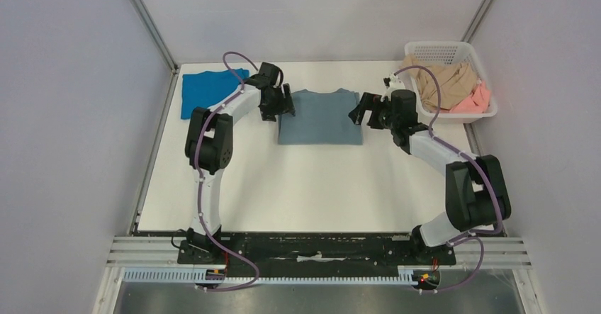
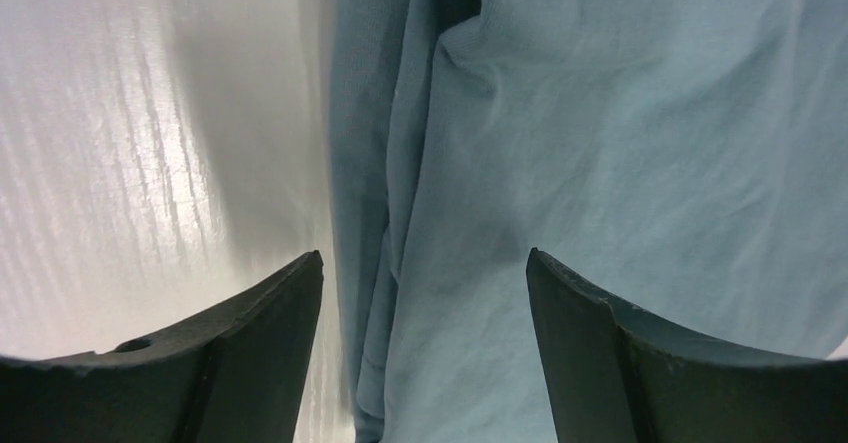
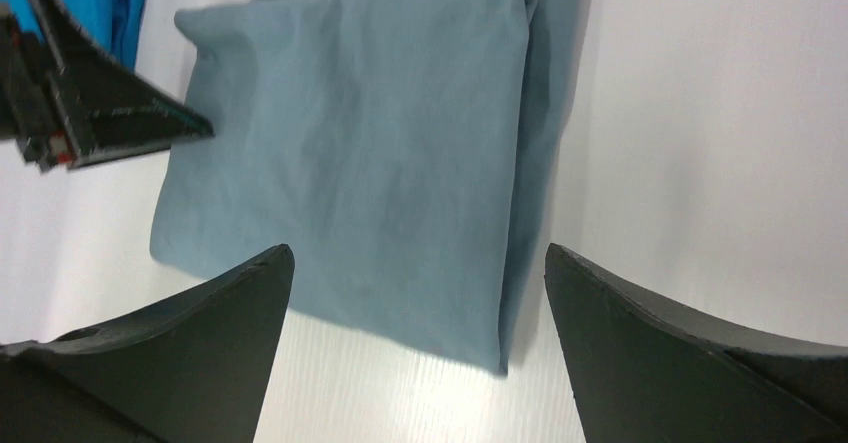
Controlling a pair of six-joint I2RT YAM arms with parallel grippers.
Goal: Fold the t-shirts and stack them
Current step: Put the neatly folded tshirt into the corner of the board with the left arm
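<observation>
Grey-blue t-shirt (image 1: 320,118) sits folded between left gripper (image 1: 286,108) and right gripper (image 1: 357,110), both spread wide, empty. White table (image 1: 298,186), pale walls (image 1: 71,115).

folded grey-blue t-shirt (image 3: 350,153) on table (image 3: 700,113)

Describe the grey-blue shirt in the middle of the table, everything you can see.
The grey-blue t-shirt is soft, lightly creased cloth, folded into a neat rectangle with its neckline at the far edge. It lies flat on the white table. The left gripper and right gripper hover open at its sides, neither gripping it.
</observation>
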